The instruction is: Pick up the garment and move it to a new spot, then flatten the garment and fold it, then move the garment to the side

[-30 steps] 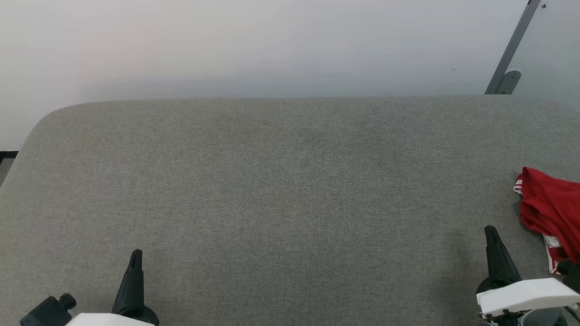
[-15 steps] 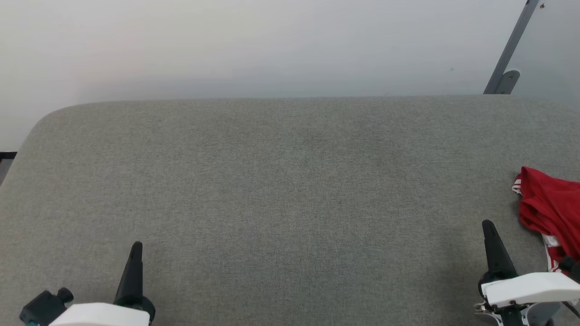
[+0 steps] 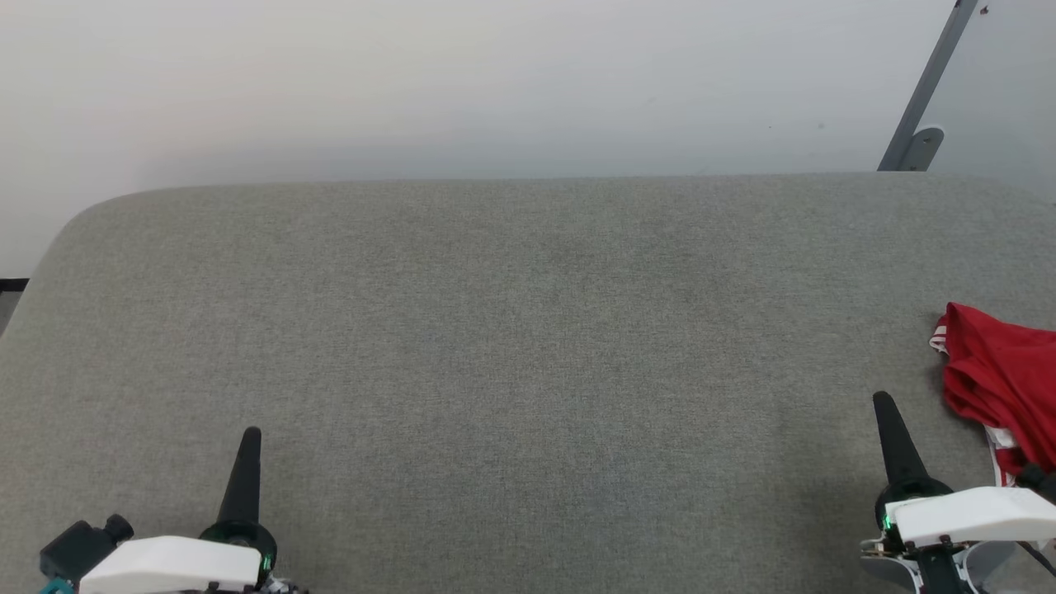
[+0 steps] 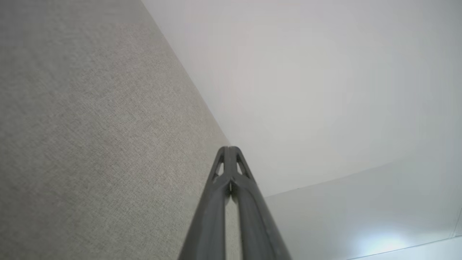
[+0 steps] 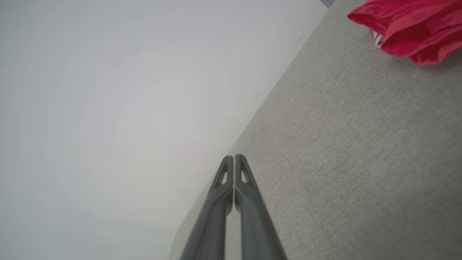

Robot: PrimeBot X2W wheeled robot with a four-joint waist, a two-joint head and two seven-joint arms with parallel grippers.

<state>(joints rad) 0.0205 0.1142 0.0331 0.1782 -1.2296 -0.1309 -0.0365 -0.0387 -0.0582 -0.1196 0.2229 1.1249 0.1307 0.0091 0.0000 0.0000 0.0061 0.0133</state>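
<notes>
Reaching with fingers (image 5: 218, 206) pressed together like the left gripper's (image 4: 230, 148), the right gripper (image 5: 234, 156) could shove the shirt (image 3: 1002, 371) off the table's (image 3: 528, 330) possibly nearby edge

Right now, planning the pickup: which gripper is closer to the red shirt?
The right gripper, just left of the garment; the left gripper is far off.

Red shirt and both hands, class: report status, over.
Left hand shut, empty. Right hand shut, empty, near the red shirt, not touching. Shirt crumpled on grey cushion, far right. Nothing in between.
</notes>
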